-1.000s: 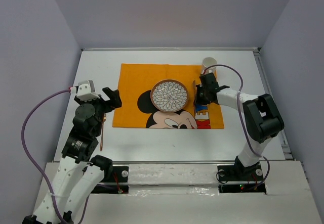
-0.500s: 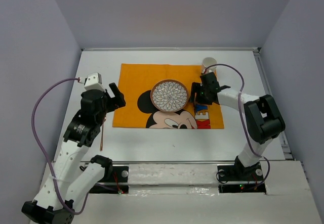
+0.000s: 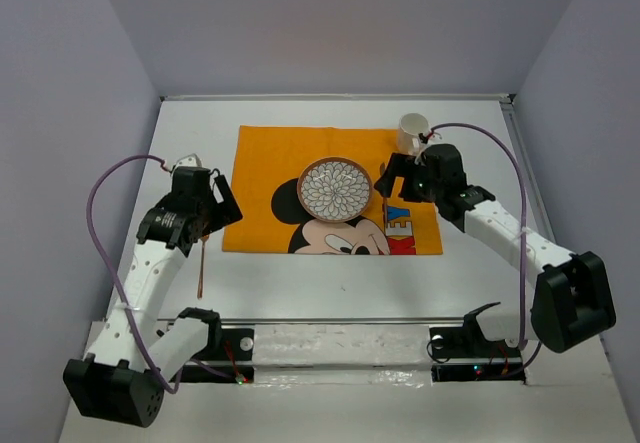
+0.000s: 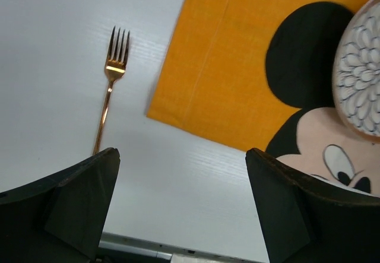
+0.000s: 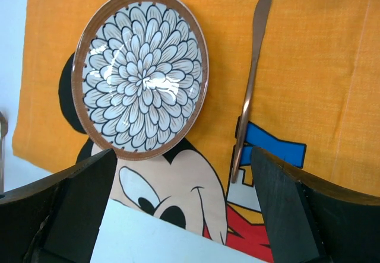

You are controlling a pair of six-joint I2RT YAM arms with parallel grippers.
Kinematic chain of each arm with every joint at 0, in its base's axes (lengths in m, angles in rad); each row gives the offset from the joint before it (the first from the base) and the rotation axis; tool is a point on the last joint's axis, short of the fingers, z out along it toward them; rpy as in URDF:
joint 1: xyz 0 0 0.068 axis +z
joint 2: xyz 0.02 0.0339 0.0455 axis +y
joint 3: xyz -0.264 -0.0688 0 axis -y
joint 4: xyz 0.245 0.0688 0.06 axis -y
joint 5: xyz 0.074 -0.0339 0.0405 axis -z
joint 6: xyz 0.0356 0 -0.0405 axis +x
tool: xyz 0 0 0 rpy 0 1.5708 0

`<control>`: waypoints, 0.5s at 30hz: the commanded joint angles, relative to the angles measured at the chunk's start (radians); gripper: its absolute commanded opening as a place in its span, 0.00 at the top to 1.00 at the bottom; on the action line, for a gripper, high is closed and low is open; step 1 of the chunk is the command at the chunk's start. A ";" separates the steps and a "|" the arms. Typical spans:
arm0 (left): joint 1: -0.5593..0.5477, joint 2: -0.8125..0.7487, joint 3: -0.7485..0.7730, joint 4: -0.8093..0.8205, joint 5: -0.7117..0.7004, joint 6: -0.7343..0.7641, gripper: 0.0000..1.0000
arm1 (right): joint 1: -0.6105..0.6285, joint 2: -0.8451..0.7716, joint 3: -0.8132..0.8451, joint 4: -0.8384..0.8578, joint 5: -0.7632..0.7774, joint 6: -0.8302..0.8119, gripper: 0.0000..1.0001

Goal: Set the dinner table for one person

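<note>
A large white dinner table (image 3: 330,283) is seen from above, closed in by pale lavender-grey walls (image 3: 330,23). It fills the floor of the enclosure and everything else is laid out on it. An orange placemat (image 3: 265,173) printed with a cartoon mouse is spread across the middle of it, towards the far side.

A round plate (image 3: 335,189) with a brown rim and a petal pattern is placed on the placemat, over the mouse's ear and head. A copper-coloured knife (image 5: 248,91) is laid on the cloth just to the right of the plate, apart from it, with its tip pointed away from the arms. A fork (image 4: 108,94) of the same colour is laid on the bare tabletop to the left of the placemat, near its edge but not touching it, tines towards the far side. A white cup (image 3: 412,128) is stood at the far right corner of the placemat; whether it rests on cloth or on bare table cannot be told.

The left gripper (image 3: 228,203) is held above the near left corner of the placemat, its fingers spread wide with nothing between them. The right gripper (image 3: 390,175) is held over the knife, beside the plate, its fingers likewise parted and empty.
</note>
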 commanded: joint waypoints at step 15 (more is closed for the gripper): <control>0.390 0.429 -0.095 0.017 0.039 0.080 0.41 | -0.005 -0.197 -0.097 0.092 -0.049 0.017 0.00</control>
